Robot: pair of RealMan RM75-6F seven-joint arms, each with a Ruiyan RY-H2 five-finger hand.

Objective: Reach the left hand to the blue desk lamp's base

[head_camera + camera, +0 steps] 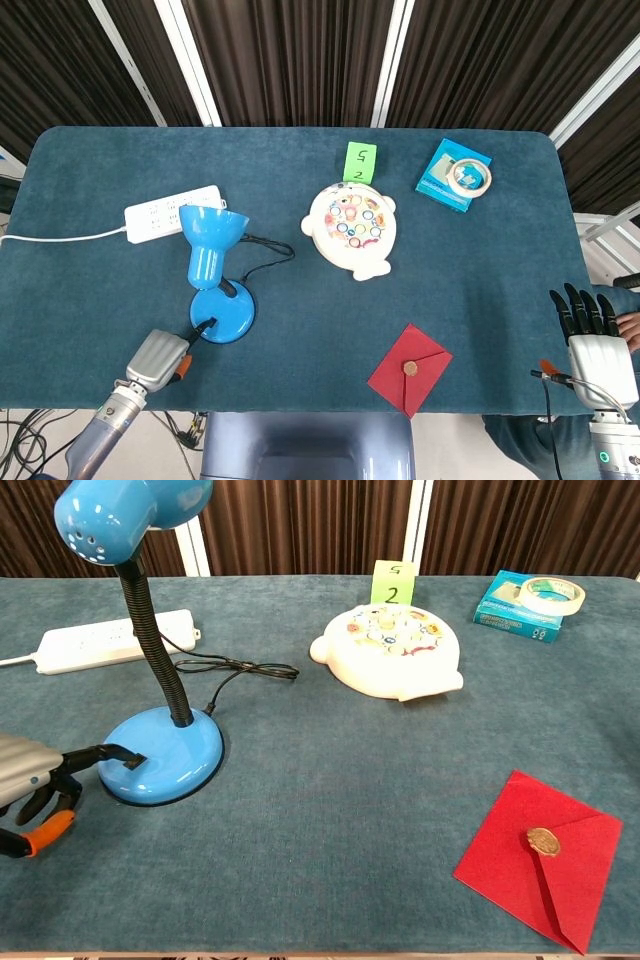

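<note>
The blue desk lamp stands at the left of the table, with its round base (224,317) (172,754) on the cloth and its shade (210,238) (120,515) above it. My left hand (160,356) (35,785) lies just left of the base, at the table's near edge. One finger is stretched out and its tip rests on the base's top by the small black switch (134,762). The other fingers are curled in and hold nothing. My right hand (592,336) is off the table's near right corner, with its fingers straight and apart, empty.
The lamp's black cord (232,670) runs back to a white power strip (170,212) (115,640). A white round toy (352,228) and a green number block (359,162) sit mid-table. A blue box with a tape roll (455,174) lies far right, a red envelope (409,369) near front.
</note>
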